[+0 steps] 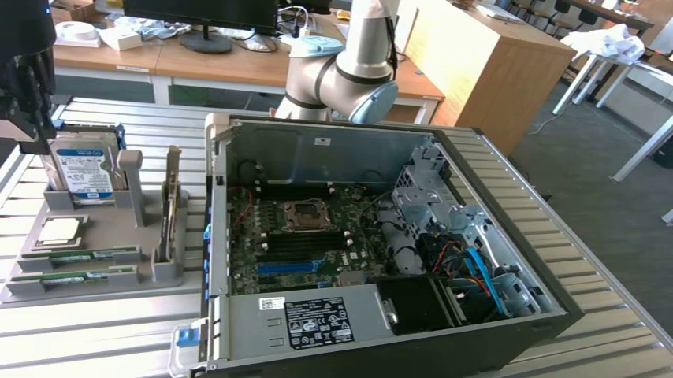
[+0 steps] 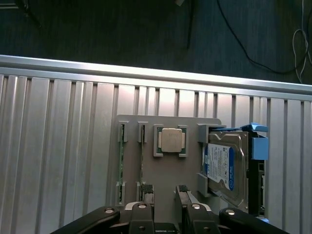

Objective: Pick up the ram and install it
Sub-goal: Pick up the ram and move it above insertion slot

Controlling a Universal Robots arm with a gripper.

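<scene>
Installation not started. The ram (image 1: 78,256) lies in its slot on the grey tray (image 1: 102,235), which rests on the bench (image 1: 94,346) just beside the open computer case (image 1: 315,142). The hand (image 2: 165,190) hovers over the tray, pointing down, partly open and empty.

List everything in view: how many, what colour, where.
long green ram sticks: two, green, lying in the holder's slots
square silver processor chip: one, silver, holder pocket beside the ram
blue-labelled boxy hard drive: one, silver and blue, upright in holder
grey plastic holder: one, grey, table, exterior view's left
open computer case: one, black and grey, table centre
slatted metal table: one, silver, under everything
robot arm: one, grey, behind the case
gripper: one, black, open, above the holder
</scene>
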